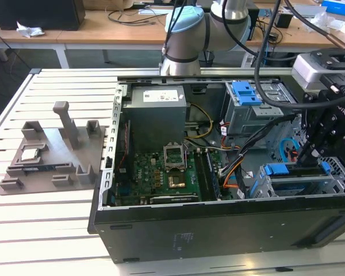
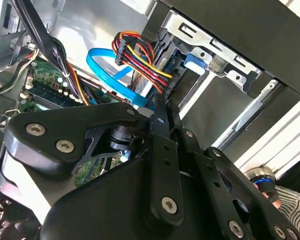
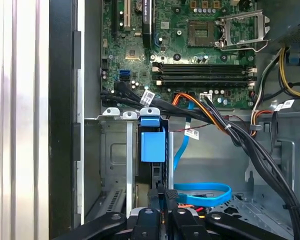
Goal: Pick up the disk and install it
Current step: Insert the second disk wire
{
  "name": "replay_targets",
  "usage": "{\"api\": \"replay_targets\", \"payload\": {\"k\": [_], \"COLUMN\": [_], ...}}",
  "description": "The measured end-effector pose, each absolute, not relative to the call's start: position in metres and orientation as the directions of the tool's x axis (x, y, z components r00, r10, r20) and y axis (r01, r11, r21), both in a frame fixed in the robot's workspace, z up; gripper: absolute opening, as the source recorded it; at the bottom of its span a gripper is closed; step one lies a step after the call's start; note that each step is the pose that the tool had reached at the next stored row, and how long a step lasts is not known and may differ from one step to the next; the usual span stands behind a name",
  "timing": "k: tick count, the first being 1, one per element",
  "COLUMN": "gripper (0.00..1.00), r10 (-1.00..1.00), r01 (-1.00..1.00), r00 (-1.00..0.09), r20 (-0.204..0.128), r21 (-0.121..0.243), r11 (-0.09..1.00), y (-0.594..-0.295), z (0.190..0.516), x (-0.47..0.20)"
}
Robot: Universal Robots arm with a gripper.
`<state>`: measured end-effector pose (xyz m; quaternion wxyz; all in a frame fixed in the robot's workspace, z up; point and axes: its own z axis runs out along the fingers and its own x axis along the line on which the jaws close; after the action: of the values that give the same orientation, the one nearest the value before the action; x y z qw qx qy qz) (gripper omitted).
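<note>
**Disk in bay, gripper over it**

Ext. view, L to R: grey fixture [image 1: 52, 152] on worktop [image 1: 40, 230], open PC case [image 1: 218, 230], then gripper [image 1: 310, 150] at 3 o'clock over drive cage, disk [image 1: 296, 183] seated inside. Fingers: can't tell if apart or together.

A slatted white table [image 1: 40, 230] carries an open computer case [image 1: 218, 230] and a grey fixture tray [image 1: 52, 155].

The exterior view looks down from above and in front at the open computer case [image 1: 218, 190] on the slatted table [image 1: 40, 230]. Both wrist views sit close inside the case, sharing the drive cage [image 3: 117, 165] and the motherboard [image 3: 190, 55].
</note>
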<state>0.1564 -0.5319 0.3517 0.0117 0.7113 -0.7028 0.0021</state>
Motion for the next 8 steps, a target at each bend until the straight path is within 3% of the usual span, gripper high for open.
{"api": "replay_targets", "payload": {"k": [8], "gripper": [0.16], "r10": [-1.000], "r01": [-1.000], "r00": [0.012], "r20": [0.019], "r21": [0.014], "r11": [-0.012], "y": [-0.5329], "z": [0.3452], "x": [0.1564]}}
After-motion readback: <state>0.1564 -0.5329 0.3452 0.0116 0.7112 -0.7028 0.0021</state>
